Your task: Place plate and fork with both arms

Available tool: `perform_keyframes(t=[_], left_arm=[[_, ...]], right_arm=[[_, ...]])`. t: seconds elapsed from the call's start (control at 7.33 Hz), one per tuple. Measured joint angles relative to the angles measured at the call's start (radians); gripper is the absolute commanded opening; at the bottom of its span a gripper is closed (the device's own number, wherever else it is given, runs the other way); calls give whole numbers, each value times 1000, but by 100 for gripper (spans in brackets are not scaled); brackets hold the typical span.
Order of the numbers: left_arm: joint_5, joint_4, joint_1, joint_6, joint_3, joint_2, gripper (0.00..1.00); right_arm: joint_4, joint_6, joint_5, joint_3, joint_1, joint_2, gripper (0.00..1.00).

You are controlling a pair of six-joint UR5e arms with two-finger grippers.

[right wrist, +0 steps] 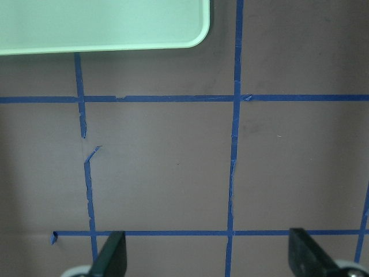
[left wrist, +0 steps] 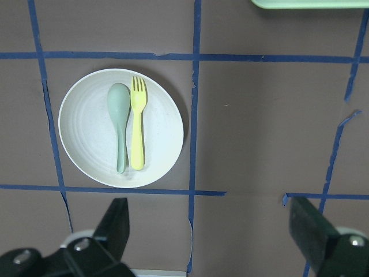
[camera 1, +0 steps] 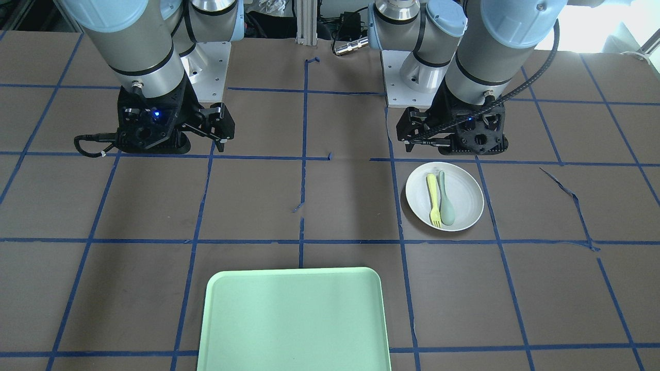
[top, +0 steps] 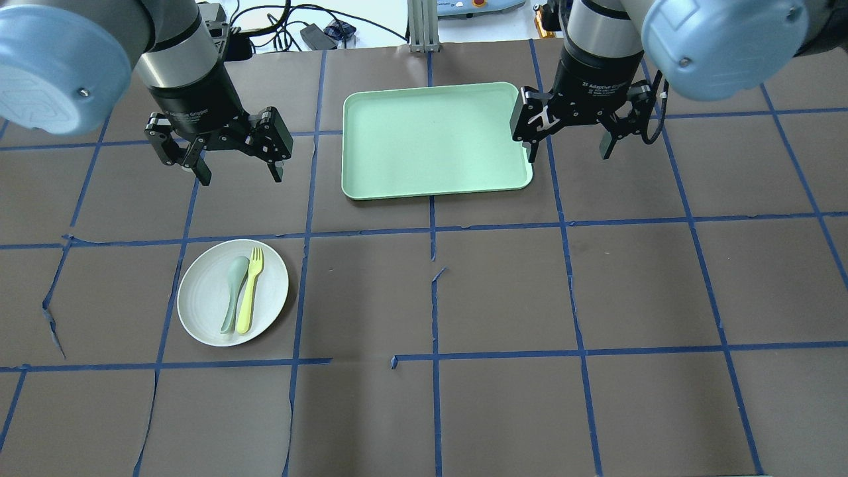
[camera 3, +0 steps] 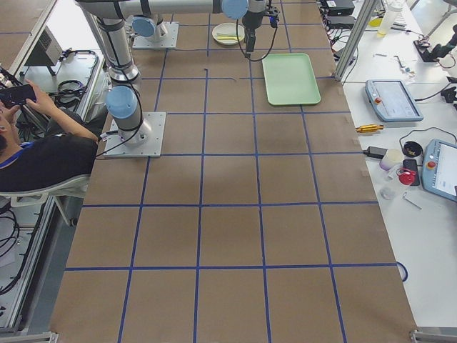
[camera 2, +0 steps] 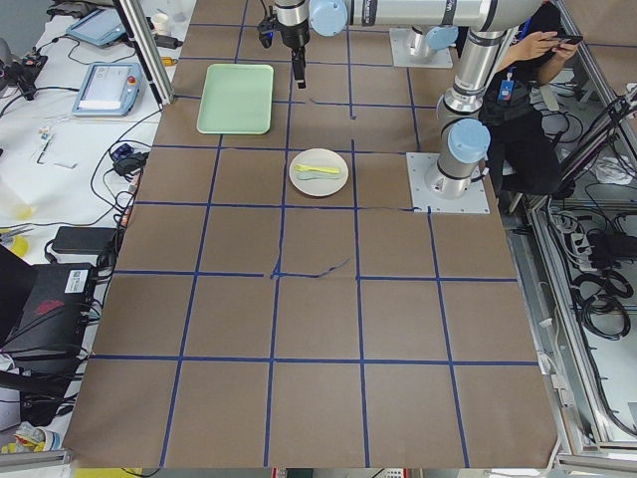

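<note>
The plate point(top: 202, 305) looks matt, the fork point(top: 250, 291) smooth plastic, the table point(top: 503, 298) covered in matt brown paper.

I work in a robotics lab. My bench point(camera 2: 318, 329) is papered brown and gridded with blue tape point(top: 503, 227), with metal base plates point(camera 3: 153, 143) bolted on. Teach pendants point(camera 3: 389, 100) and loose cables point(camera 2: 602, 284) crowd the side tables. An operator point(camera 3: 36, 153) sits beside it, and an aluminium frame post point(top: 423, 26) stands at its edge.
</note>
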State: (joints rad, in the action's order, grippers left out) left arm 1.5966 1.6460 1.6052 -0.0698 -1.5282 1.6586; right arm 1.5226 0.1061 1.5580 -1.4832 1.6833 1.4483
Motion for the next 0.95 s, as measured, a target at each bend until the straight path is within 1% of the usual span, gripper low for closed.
perform_keyframes(t=[0.41, 0.95], left_arm=[[-2, -12, -10, 6, 0, -13, 100], [-7, -18, -9, 2, 0, -5, 100]], right_arm=[[4, 1, 13, 1, 0, -6, 100], [5, 2, 35, 3, -1, -8, 100]])
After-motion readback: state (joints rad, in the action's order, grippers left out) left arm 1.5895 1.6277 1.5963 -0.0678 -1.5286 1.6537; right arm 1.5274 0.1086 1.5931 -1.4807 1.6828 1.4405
